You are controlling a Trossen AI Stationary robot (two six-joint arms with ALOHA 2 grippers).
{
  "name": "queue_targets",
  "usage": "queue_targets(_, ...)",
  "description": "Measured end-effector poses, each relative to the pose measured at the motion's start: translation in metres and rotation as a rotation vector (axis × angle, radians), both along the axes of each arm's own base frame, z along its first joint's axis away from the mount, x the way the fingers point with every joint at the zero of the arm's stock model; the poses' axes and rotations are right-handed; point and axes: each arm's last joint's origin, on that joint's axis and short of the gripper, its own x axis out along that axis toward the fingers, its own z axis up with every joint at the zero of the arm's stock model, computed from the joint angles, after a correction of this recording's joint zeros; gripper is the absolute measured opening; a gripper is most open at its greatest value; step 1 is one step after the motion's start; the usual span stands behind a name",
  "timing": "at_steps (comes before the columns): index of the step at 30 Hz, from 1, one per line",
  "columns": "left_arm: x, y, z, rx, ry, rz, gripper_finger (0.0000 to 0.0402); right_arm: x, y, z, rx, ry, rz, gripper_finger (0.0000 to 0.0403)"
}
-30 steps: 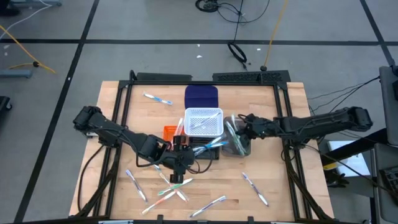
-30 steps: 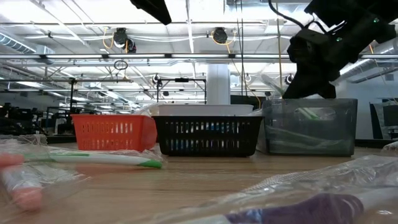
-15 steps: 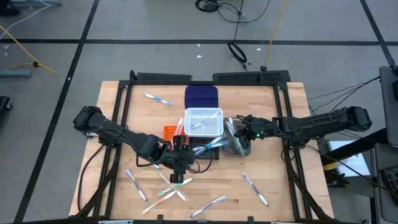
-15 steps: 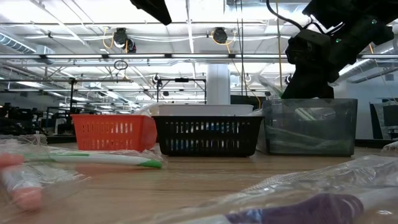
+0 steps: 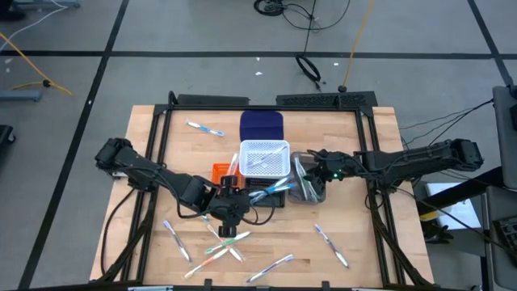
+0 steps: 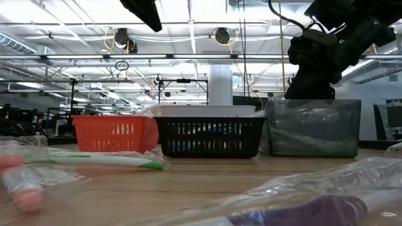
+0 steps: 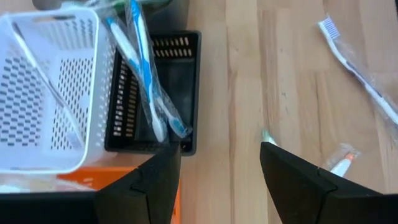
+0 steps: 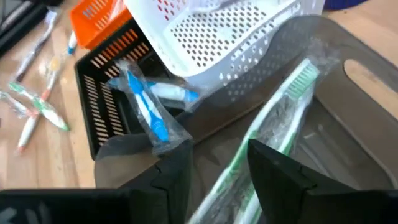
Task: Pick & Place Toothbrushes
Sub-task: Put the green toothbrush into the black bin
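Toothbrushes: many lie on the table (image 5: 371, 145) near its front edge, like the green one (image 5: 233, 238). A blue one (image 7: 140, 65) lies across the black bin (image 7: 186, 87). A green one (image 8: 283, 118) lies in the grey bin (image 8: 367, 124).
How they handle: I think they are light, thin and stiff. The clear wrap looks slippery.
Where to hold: the middle of the handle seems best.
Left fingers (image 7: 221, 168): apart, holding nothing, over the table by the black bin.
Right fingers (image 8: 217, 165): apart, over the grey bin, just above the green toothbrush, not holding it.
Writing: none I can read.
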Motion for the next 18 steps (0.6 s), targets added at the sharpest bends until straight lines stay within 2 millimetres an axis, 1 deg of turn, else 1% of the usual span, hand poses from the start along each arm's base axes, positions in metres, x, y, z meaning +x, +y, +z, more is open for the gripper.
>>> queue_targets(4, -0.004, -0.004, -0.001, -0.004, 0.023, 0.009, 0.0223, 0.001, 0.001, 0.005, 0.003, -0.049, 0.006, 0.0145)
queue_targets(6, -0.007, -0.008, -0.002, -0.007, 0.037, 0.012, 0.0223, 0.003, 0.003, 0.009, 0.016, -0.095, 0.043, 0.0144)
queue_targets(9, -0.012, -0.016, -0.003, -0.021, 0.053, 0.010, 0.0223, 0.007, 0.012, 0.017, 0.058, -0.187, 0.131, 0.0145)
queue_targets(13, -0.022, -0.033, -0.005, -0.049, 0.056, 0.003, 0.0223, 0.010, 0.027, 0.025, 0.068, -0.273, 0.235, 0.0145)
queue_targets(16, -0.030, -0.047, -0.015, -0.069, 0.058, 0.003, 0.0223, 0.009, 0.038, 0.027, 0.066, -0.300, 0.295, 0.0142)
queue_targets(18, -0.037, -0.054, -0.025, -0.074, 0.073, 0.035, 0.0223, 0.010, 0.045, 0.028, 0.063, -0.316, 0.324, 0.0142)
